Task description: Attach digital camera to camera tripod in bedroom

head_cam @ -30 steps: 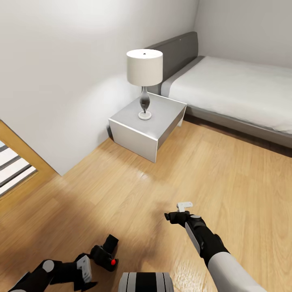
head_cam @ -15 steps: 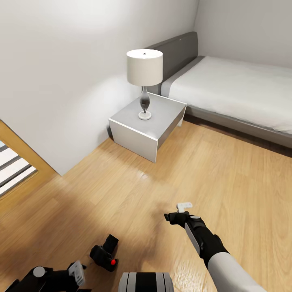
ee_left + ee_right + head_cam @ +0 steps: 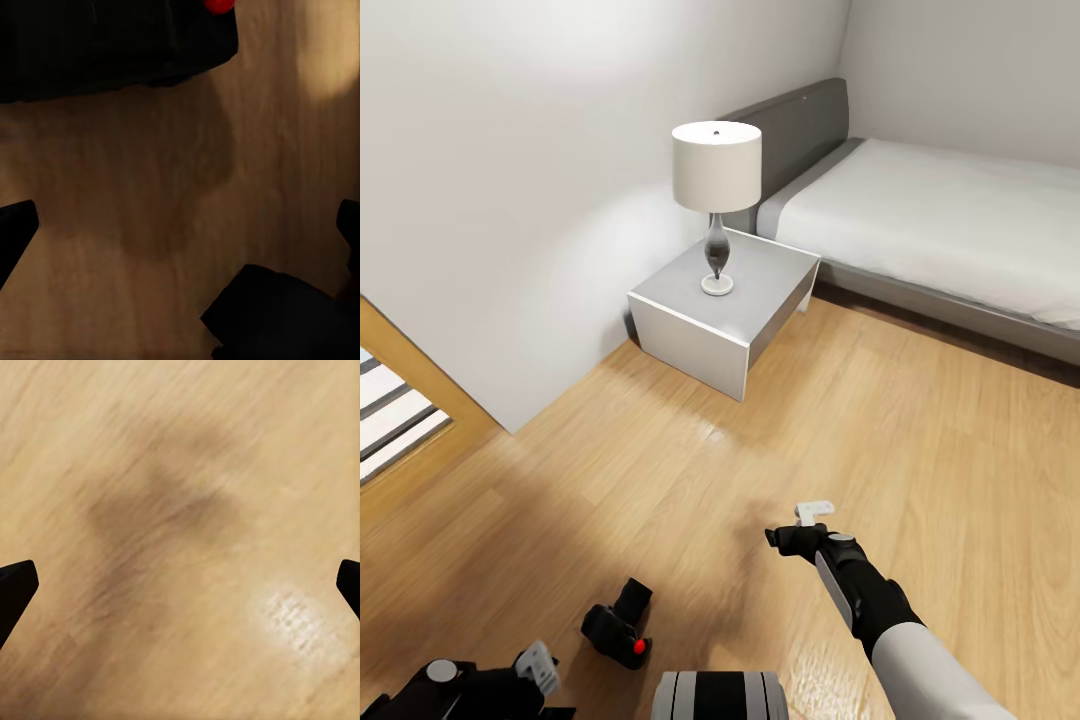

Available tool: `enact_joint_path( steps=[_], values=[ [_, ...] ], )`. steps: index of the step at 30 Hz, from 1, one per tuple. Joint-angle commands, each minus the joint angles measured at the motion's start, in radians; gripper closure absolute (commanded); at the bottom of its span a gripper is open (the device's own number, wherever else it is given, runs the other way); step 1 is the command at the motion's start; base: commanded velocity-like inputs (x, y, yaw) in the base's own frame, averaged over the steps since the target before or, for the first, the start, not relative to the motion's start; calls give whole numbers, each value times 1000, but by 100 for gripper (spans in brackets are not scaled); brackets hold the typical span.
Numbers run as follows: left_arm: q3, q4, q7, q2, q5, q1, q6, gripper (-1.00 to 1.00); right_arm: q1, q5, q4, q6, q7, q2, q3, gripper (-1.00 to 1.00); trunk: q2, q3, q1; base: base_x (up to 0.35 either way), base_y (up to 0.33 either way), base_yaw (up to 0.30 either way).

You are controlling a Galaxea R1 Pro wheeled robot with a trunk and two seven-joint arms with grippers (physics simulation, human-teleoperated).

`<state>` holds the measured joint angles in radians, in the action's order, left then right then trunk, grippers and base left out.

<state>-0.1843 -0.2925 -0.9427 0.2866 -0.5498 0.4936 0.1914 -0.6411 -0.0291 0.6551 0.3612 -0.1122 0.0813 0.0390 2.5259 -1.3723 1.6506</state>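
Digital camera [image 3: 618,629]: a small black body lying on the light wood floor [image 3: 920,430], near the lower edge of the head view, left of centre. Its long axis runs diagonally, one end toward the nightstand and the other toward the robot. The round red button [image 3: 639,647] sits at the end nearest the robot. Which end carries the lens barrel cannot be told. In the left wrist view the camera [image 3: 112,45] is a dark block with the red button [image 3: 218,6] at its corner.

Left gripper [image 3: 538,668]: low over the floor just beside the camera, on the robot's side of it, not touching it. In the left wrist view its two fingertips [image 3: 13,232] stand at opposite edges, spread wide with nothing between them.

Right gripper [image 3: 797,528]: over bare floor, well apart from the camera, on the other side of the robot's trunk [image 3: 720,695]. In the right wrist view its fingertips [image 3: 15,589] also stand wide apart, with only floor between.

Nightstand [image 3: 720,310]: a grey-white cube against the wall [image 3: 510,200], beyond the camera.

Lamp [image 3: 716,190]: upright on the nightstand top, white drum shade on a dark slim base.

Bed [image 3: 940,220]: grey frame and headboard, pale mattress, just beside the nightstand.

Door [image 3: 400,390]: wooden, at the left edge.
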Motion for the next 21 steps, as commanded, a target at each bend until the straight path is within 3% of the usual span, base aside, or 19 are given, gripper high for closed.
enact_joint_path(
  steps=[1, 4, 5, 11, 16, 17, 21],
  values=[
    [-9, 0, -4, 0, -4, 0, 0, -100, 0, -4, 2, 6, -3, 0, 0, -100, 0, -1, 0, 0, 0, 0],
    [-10, 0, 0, 2, 12, 0, -4, -100, 0, -4, 2, 6, -3, 0, 0, -100, 0, -1, 0, 0, 0, 0],
    [-13, 0, 2, 3, 224, 0, -8, -100, 0, -4, 2, 5, -3, 0, 0, -100, 0, -1, 0, 0, 0, 0],
    [-53, -3, 8, 23, 230, 0, -35, -100, 0, -4, -3, 5, -2, 0, 1, -100, 0, -1, 0, 0, 0, 0],
    [-147, -5, 9, 55, 250, 0, -49, -100, 0, -5, -14, 5, -1, 0, 1, -100, 0, -1, 0, 0, 0, 0],
    [-185, -5, 9, 62, 258, 0, -50, -100, 0, -5, -16, 5, 0, 1, 1, -100, 0, -1, 0, 0, 0, 0],
    [-268, -7, 9, 72, 267, 0, -52, -100, 0, -6, -19, 5, 0, 1, 1, -100, 0, -1, 0, 0, 0, 0]
  ],
)
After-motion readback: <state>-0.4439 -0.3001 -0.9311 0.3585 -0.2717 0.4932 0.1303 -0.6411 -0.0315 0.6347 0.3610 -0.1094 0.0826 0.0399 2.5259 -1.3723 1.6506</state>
